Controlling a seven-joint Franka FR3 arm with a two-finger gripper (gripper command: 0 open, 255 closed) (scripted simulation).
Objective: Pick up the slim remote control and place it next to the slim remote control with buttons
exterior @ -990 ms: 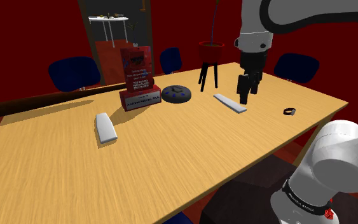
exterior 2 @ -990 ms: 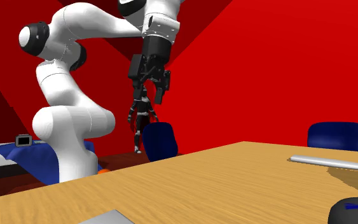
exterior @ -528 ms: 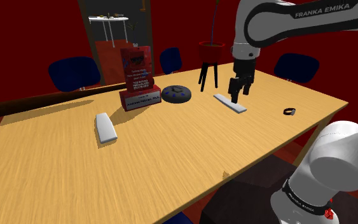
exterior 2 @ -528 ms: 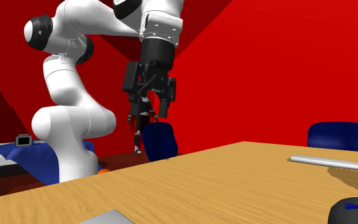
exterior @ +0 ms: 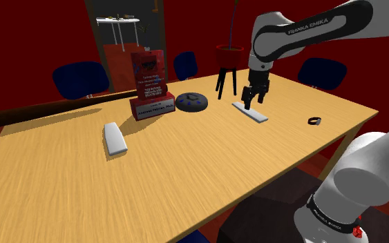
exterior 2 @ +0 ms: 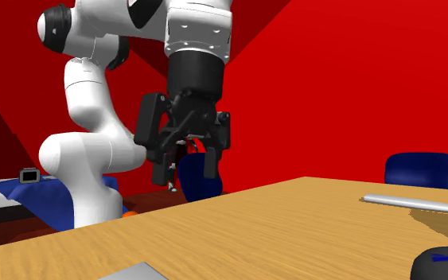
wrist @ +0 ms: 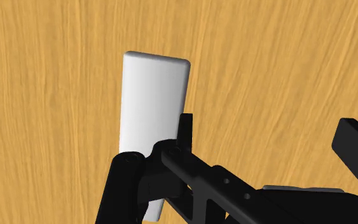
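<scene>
From where I stand, the white arm rises from its stand, arches high over the wooden worktop and bends sharply down at the wrist, so the hand points almost straight at the surface. The forearm carries the words "FRANKA EMIKA" in light capitals, readable in the shoulder view.

The black gripper hangs just over the far end of the slim remote control, a plain pale-grey slab lying flat on the worktop, near the legs of a dark plant stand. Seen from the second exterior view, the jaws stand well apart and nothing is clasped between them. In the wrist view the pale slab runs lengthwise under the gripper, one end passing beneath a finger; whether anything touches it, I cannot tell.

The second slim remote, just as pale, lies well apart toward the shoulder view's left. Between the two remotes stand a red plaque, its lines of lettering too small to read, and just beside it a round dark device with blue buttons.
</scene>
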